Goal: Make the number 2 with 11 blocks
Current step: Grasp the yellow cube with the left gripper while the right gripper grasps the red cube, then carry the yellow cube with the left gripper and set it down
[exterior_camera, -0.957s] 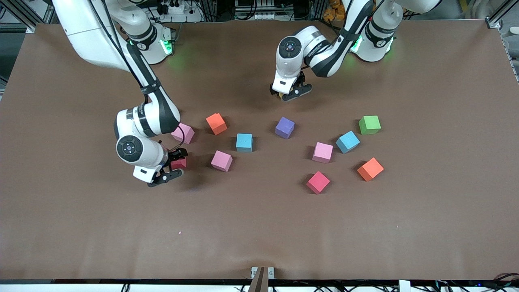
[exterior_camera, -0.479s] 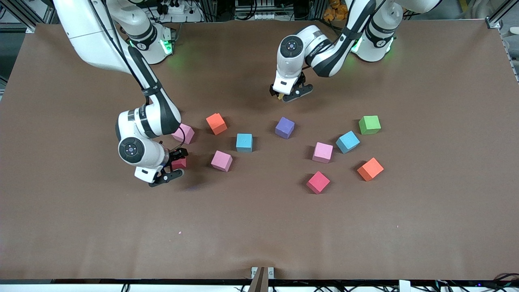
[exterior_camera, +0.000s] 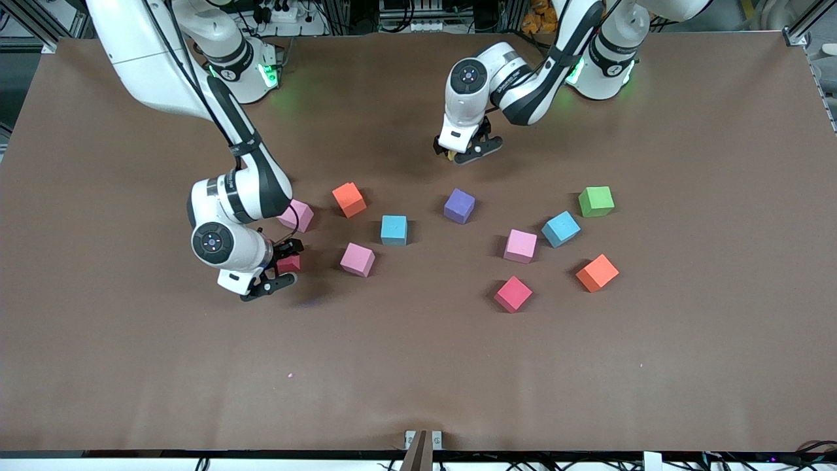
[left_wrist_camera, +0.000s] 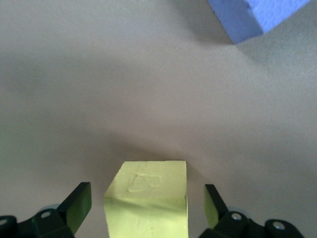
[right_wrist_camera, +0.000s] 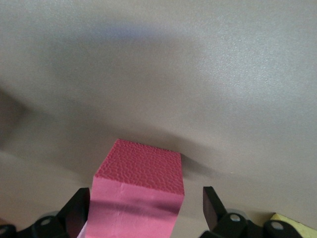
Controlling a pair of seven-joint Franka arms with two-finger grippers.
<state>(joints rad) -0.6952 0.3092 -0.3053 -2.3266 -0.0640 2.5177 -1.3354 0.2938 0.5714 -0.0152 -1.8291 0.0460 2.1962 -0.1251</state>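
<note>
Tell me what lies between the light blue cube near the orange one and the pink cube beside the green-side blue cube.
In the front view, only the purple cube sits roughly between them, slightly farther from the camera.

Between the earlier front-view pictures and now, little has shifted. The left gripper [exterior_camera: 465,152], in the upper middle of the frame astride the small yellow foam cube [left_wrist_camera: 147,201], has barely moved. The right gripper [exterior_camera: 278,269], at the left-centre around the small red foam cube [exterior_camera: 288,263], has crept a touch rightward and down.
</note>
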